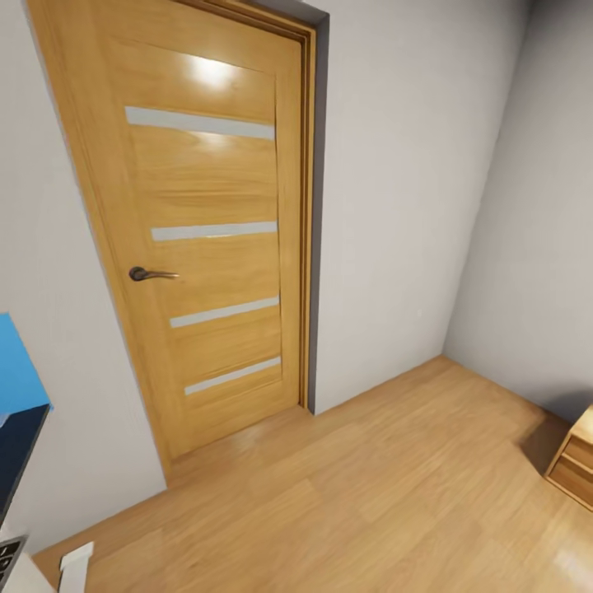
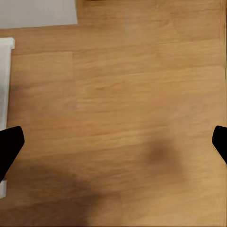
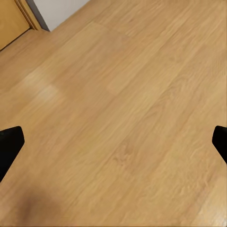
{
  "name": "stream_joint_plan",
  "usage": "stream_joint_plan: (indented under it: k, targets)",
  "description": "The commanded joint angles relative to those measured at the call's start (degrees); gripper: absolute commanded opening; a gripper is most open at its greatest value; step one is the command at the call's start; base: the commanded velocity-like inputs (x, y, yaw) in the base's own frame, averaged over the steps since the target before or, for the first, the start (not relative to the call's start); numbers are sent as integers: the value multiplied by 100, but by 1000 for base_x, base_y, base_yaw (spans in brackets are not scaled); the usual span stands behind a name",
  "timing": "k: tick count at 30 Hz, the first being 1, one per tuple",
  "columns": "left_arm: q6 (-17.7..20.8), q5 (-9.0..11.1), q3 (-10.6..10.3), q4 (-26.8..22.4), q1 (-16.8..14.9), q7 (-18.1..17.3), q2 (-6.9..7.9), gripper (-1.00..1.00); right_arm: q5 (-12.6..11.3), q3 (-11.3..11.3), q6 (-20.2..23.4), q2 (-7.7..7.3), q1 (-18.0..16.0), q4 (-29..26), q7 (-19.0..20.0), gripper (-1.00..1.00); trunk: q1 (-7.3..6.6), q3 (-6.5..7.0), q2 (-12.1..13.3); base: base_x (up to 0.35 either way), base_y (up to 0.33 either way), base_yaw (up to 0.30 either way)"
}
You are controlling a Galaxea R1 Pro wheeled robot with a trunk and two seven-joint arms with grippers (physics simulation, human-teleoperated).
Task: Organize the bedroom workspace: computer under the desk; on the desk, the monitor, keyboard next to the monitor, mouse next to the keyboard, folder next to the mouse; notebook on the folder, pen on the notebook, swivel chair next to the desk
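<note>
A bright blue flat corner, apparently an upright panel, pokes in at the left edge of the head view, above a dark glossy edge that looks like the desk [image 1: 16,453]. A white leg [image 1: 74,568] stands below it. My left gripper [image 2: 113,144] is open over bare wood floor, with a white upright part [image 2: 4,94] beside it. My right gripper [image 3: 113,142] is also open, with nothing between its black fingertips [image 3: 9,144]. A bit of what looks like the keyboard shows at the lower left edge of the head view; the other task things are out of view.
A closed wooden door [image 1: 206,247] with a dark handle [image 1: 148,273] faces me, set in grey walls. Light wood floor [image 1: 371,494] stretches ahead and to the right. A light wood cabinet [image 1: 576,461] stands at the right edge.
</note>
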Motion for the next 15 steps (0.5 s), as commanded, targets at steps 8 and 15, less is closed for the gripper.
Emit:
stream_joint_plan:
  k: [8,15]
  targets:
    - [-37,-26,-19,-4,-3,23,7,100,-50,50,-22,-2,-3,7,-15,100,4,-5,-3,325,-78,0]
    - [-94,-65,-1,133,8,75,-93,100,-7,116,-18,38,14,76,-60,100,4,-5,-3,232,-81,0]
